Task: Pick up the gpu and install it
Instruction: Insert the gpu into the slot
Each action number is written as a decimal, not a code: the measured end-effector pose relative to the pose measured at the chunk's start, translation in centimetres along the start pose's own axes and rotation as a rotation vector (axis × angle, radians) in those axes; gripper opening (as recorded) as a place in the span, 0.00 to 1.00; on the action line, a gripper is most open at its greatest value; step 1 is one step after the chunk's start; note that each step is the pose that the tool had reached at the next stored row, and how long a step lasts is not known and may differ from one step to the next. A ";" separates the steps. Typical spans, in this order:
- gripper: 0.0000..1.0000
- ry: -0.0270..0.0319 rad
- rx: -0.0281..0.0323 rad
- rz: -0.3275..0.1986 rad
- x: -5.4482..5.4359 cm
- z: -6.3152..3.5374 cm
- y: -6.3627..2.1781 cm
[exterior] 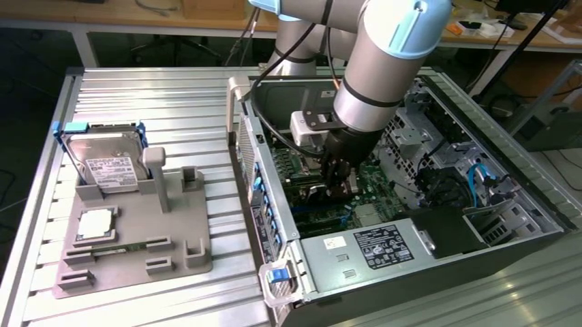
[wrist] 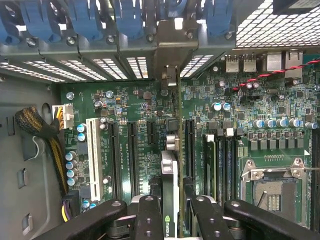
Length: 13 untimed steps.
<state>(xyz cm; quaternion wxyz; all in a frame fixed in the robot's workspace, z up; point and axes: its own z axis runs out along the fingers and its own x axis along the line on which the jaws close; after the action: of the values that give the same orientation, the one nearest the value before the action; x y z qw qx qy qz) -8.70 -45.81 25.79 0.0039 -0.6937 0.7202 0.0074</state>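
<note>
Gripping the gpu [wrist: 170, 200] edge-on, the gripper [wrist: 170, 210] was seen at the bottom centre of the wrist frame, its two black fingers [wrist: 148, 215] pinched against the card's opposite faces. The card was seen as a thin strip running up the middle of that frame, with its metal bracket [wrist: 172, 55] reaching the rear slot wall at upper centre, beneath the blue clips [wrist: 127, 20]. In the exterior frame the gripper [exterior: 334, 182] was sunk inside the open case [exterior: 509, 225], just right of centre, low over the motherboard [exterior: 377, 187].

The step in hand was judged to be seating the card. It would be done well if the card's lower edge were kept parallel to the long black slot [wrist: 190, 150] just beside it, since the card appeared to lie slightly off that slot's line; whether contact had been made could not be told. The bracket would need to be guided into its opening in the rear wall without snagging. Pressure should be applied straight down and evenly, as a tilted card could jam or bend contacts.

Farther off, at the left of the exterior frame, the grey fixture [exterior: 136, 231] was seen holding the hard drive [exterior: 108, 160] and the processor [exterior: 95, 225], both well apart from the work.
</note>
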 end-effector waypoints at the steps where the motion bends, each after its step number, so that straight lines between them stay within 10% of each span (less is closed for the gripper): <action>1: 0.27 0.0000 0.0000 0.000 0.0 0.00 0.00; 13: 0.27 0.0152 -0.0001 -0.021 0.0 -0.14 0.03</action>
<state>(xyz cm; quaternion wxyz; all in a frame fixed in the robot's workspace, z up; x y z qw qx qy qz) -8.73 -45.82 25.93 -0.0016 -0.7012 0.7130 0.0022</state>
